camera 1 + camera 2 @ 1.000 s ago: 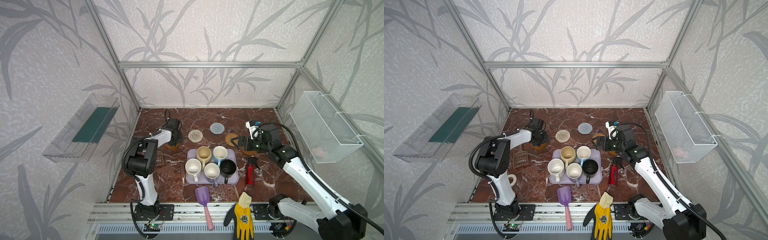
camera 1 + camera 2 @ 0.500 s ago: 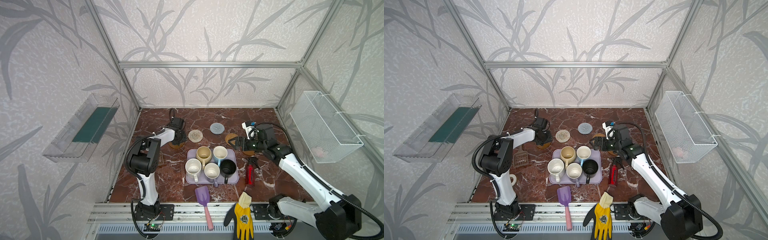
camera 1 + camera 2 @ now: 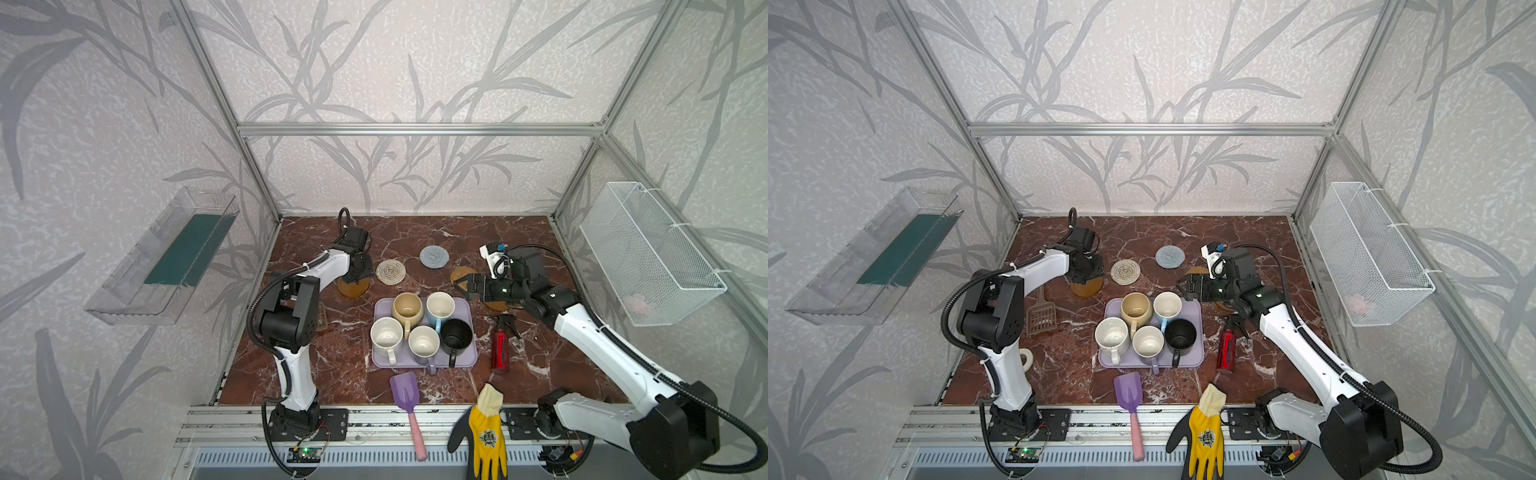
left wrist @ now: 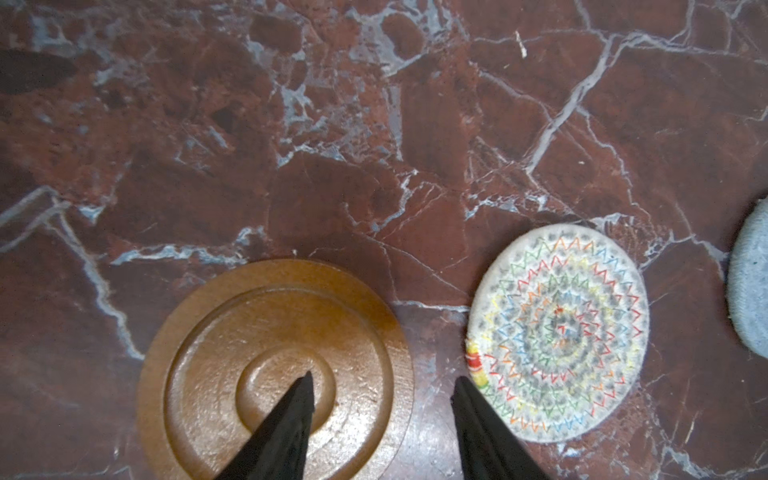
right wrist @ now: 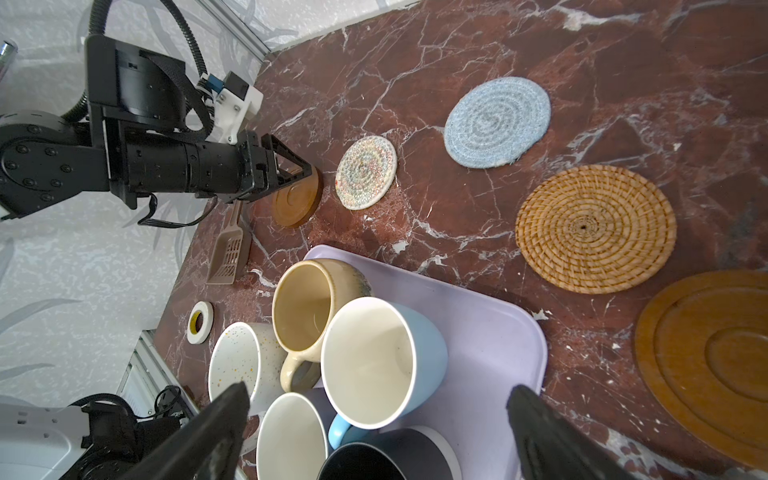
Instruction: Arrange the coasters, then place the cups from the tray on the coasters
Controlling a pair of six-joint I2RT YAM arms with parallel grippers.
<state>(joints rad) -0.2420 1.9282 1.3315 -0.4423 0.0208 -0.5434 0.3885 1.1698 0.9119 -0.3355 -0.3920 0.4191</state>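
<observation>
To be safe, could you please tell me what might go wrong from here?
The left gripper, open, straddles the rim of the smooth amber-brown disc coaster; closing could shove it into the woven beige-white coaster alongside. The right gripper, open, points at the light blue mug, packed beside the beige-yellow mug on the lavender plastic tray; lifting may tip neighbours.

Parted pincer (image 4: 382, 378) straddling amber coaster (image 4: 208, 374) edge, woven beige coaster (image 4: 557, 332) beside

Both top views look steeply down from the front over the whole worktop (image 3: 332, 374); both close wrist views share the beige-white coaster (image 4: 557, 332).
</observation>
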